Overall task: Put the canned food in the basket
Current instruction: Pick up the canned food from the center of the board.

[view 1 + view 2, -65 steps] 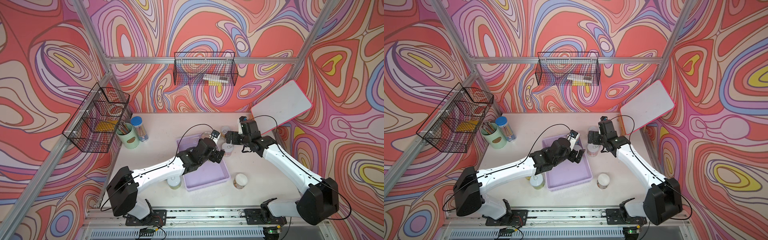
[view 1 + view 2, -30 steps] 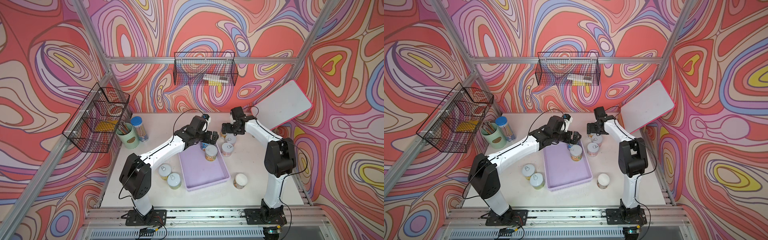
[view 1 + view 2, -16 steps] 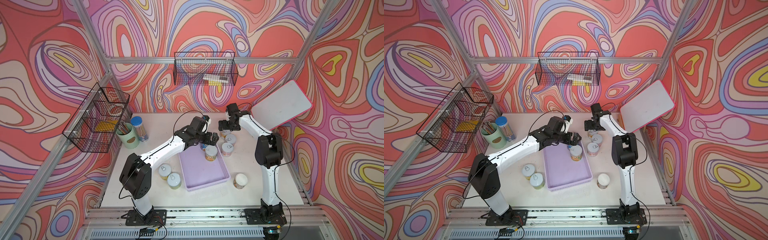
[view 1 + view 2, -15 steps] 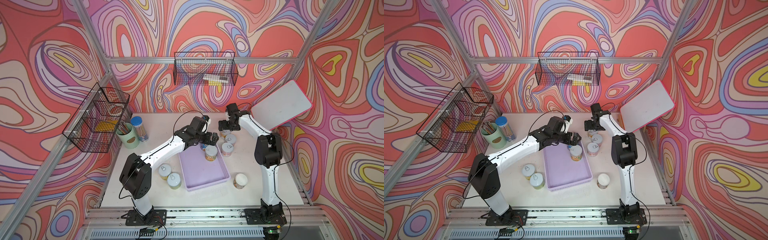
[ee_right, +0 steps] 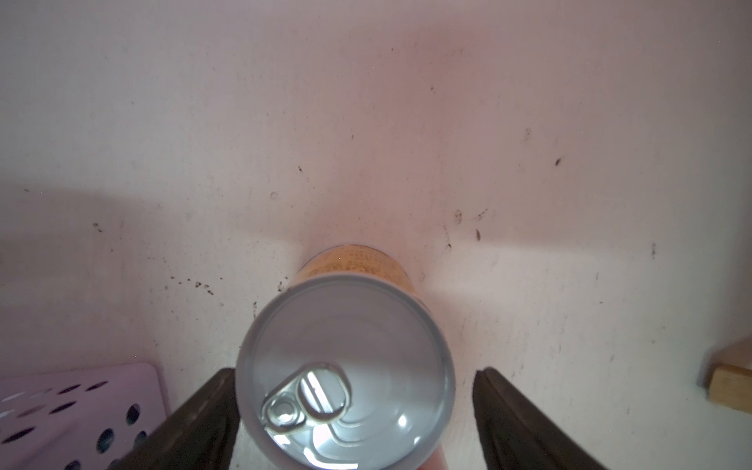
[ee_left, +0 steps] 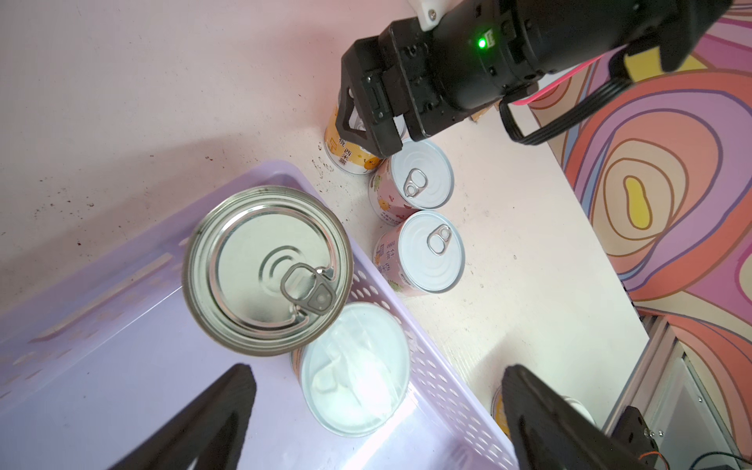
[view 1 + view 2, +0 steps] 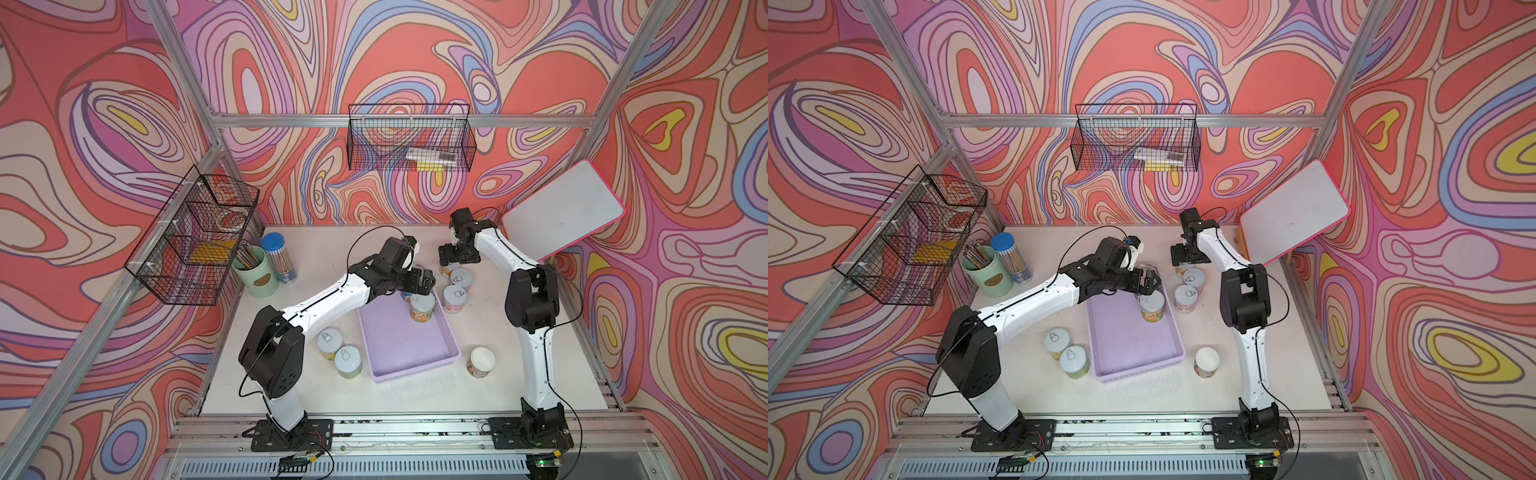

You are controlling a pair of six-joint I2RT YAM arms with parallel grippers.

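The walls (image 7: pixel 374 62) swirl in coral, lilac, blue, cream and yellow. The basket (image 7: pixel 403 340) is lavender with dotted sides. The far can (image 5: pixel 358 260) has an orange label, the next can (image 6: pixel 382 203) a pink one. The cup (image 7: pixel 257 278) is mint green, the board (image 7: pixel 561 212) white, edged pink. The worktop (image 7: pixel 316 249) is off-white, speckled dark.

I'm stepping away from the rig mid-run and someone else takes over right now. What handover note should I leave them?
Left gripper: open, empty, above the far end of the basket.
Right gripper: open, jaws either side of the yellow-label can on the table; a gap shows on one side, so it is not gripped yet.
Done: two in the basket, the metallic-lid can and the pale-lid can beside it.
Left: six on the table: the yellow-label can, the right-hand pair, the left-hand pair, the lone can by the basket's near right corner.
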